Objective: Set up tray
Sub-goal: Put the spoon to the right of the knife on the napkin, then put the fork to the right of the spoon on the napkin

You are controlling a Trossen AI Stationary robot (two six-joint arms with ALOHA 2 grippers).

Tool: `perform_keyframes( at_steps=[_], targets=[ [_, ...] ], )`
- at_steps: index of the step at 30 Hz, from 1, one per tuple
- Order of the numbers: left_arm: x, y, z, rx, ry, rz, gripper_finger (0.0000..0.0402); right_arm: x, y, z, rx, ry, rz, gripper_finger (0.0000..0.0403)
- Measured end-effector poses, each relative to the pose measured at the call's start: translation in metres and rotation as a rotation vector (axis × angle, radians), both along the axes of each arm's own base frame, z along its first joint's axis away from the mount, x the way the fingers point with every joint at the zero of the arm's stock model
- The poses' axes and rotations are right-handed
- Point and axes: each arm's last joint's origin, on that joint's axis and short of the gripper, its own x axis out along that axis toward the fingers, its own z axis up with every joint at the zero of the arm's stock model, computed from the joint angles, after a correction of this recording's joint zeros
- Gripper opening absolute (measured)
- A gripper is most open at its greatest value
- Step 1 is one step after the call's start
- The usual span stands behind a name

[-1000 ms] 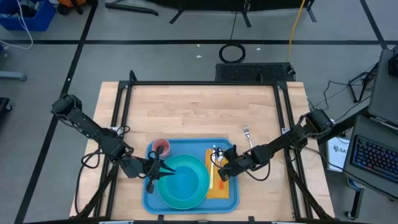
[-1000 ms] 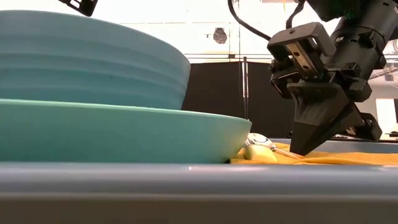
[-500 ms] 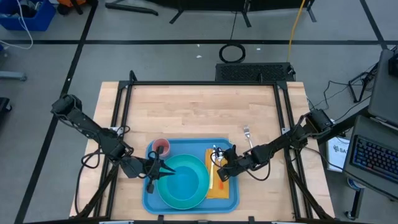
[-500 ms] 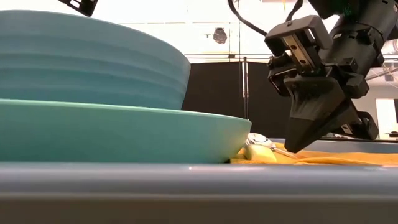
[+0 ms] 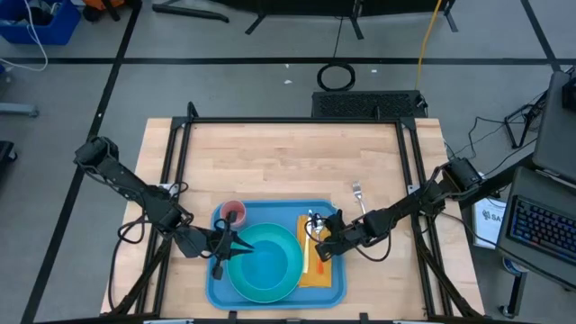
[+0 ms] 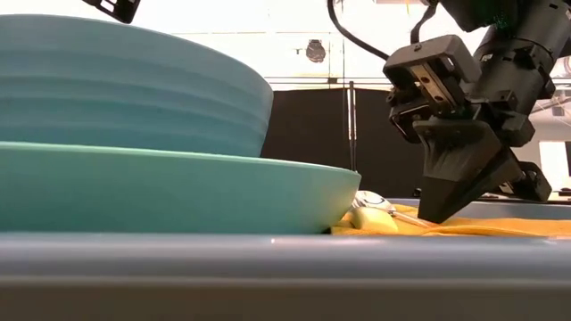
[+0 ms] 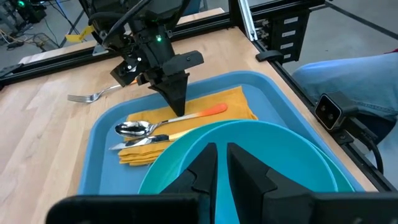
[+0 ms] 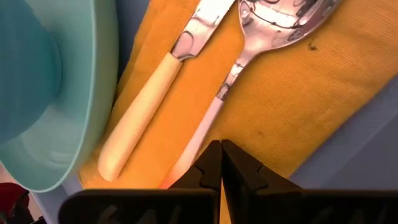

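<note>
The blue tray [image 5: 338, 290] lies at the table's near edge. On it a cyan plate [image 6: 178, 192] carries a cyan bowl [image 6: 134, 89], and a pink cup [image 5: 233, 212] stands at the far left corner. A yellow napkin [image 7: 236, 99] on the tray's right side bears a cream-handled knife [image 8: 140, 118] and a spoon [image 7: 140, 129] with an orange-tipped handle. My right gripper [image 6: 434, 214] is shut, tips down on the napkin by the spoon. My left gripper [image 7: 221, 163] is part open over the bowl's left rim [image 5: 236, 252]. A fork [image 5: 357, 192] lies on the bare wood. My right gripper comes from above, slanting in from the table's right, with its shut fingertips [image 7: 180, 111] down on the middle of the spoon's handle [image 8: 208, 124], which lies flat on the napkin. The fingers hide the exact spot. My left gripper: I cannot tell whether it touches the bowl.
The tray's raised rim [image 6: 268, 276] runs along the near side. Black frame rails [image 5: 180, 144] border the table on the left, right and far sides. Bare wood [image 5: 288, 162] stretches from the tray to the far edge. A person's blue-clad leg [image 7: 354, 74] shows beyond the table.
My right gripper rose a little off the napkin half a second ago and has come back down to where it was, still shut. The spoon, knife, plate and bowl have stayed put.
</note>
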Motion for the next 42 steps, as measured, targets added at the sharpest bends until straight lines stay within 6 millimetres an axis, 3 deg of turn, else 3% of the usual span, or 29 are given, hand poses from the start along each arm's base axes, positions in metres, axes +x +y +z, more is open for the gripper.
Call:
perform_keyframes(
  at_steps=[28,36,42],
  targets=[
    [0.000,0.000,0.000,0.002,0.001,0.000,0.0042,0.003,-0.003,0.000,0.044,-0.006,-0.020,0.0000],
    [0.001,0.001,0.000,-0.002,0.001,0.007,0.0042,0.021,-0.001,-0.014,0.135,-0.087,0.006,0.0000],
    [0.000,0.002,-0.001,0.000,0.016,0.011,0.0042,0.020,0.000,-0.012,0.131,-0.091,0.024,0.0000]
  ],
)
